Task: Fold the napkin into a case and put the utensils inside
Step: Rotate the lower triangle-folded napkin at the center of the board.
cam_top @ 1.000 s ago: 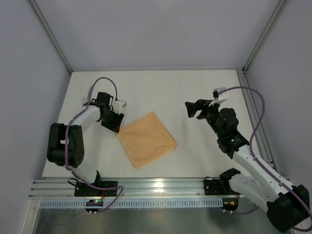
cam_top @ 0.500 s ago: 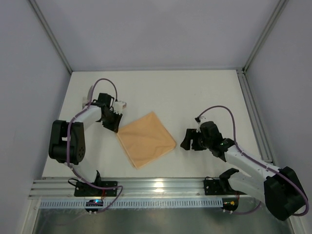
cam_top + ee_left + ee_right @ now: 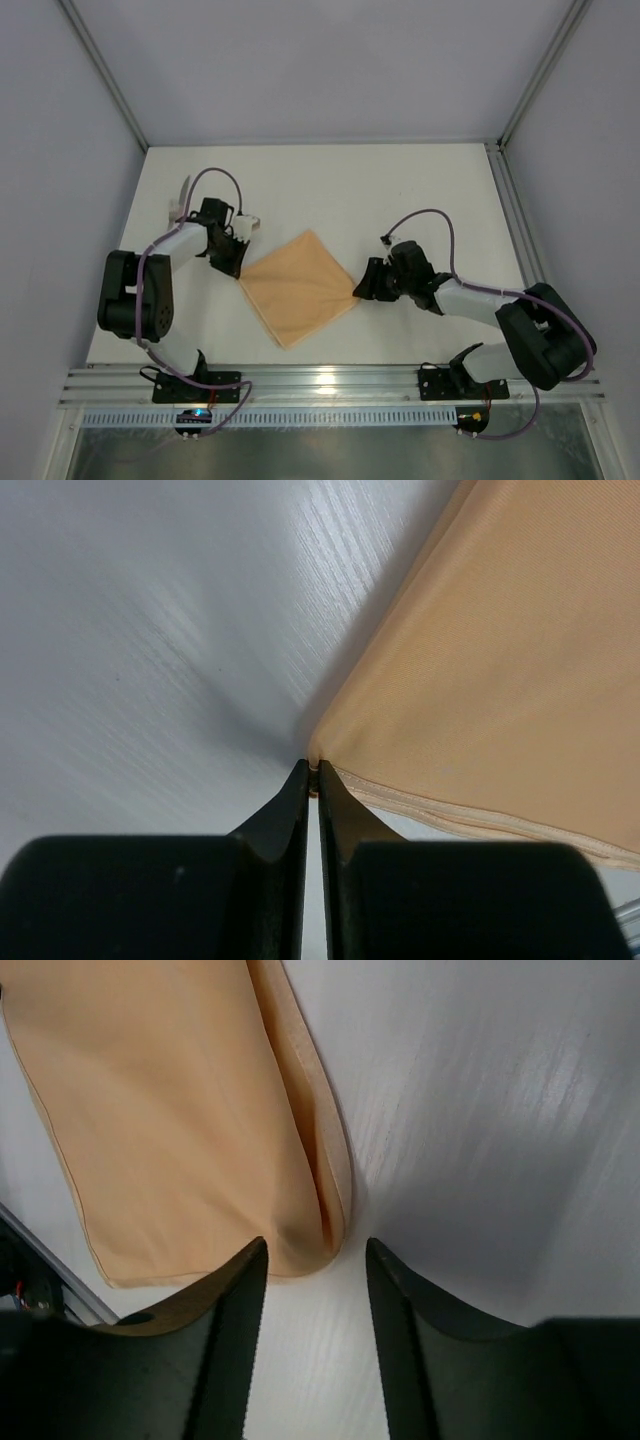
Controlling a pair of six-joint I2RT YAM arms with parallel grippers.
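The peach-orange napkin (image 3: 300, 285) lies flat on the white table as a diamond, with layered hemmed edges (image 3: 500, 680) (image 3: 170, 1110). My left gripper (image 3: 238, 270) is low at its left corner, and the left wrist view shows the jaws (image 3: 313, 767) pinched shut on the very tip of the cloth. At the napkin's right corner my right gripper (image 3: 360, 290) stands open. Its two fingers straddle the rounded cloth corner (image 3: 315, 1245) without touching it. The utensils are partly in view behind my left arm, and no case shape shows.
An aluminium rail (image 3: 320, 385) runs along the near edge between the arm bases. Metal frame posts (image 3: 520, 230) border the table on the right. Bare white tabletop (image 3: 330, 190) surrounds the cloth on all sides.
My right arm swung down from the back right to the napkin's right corner and its jaws narrowed. My left jaws closed onto the left corner. The napkin has hardly shifted.
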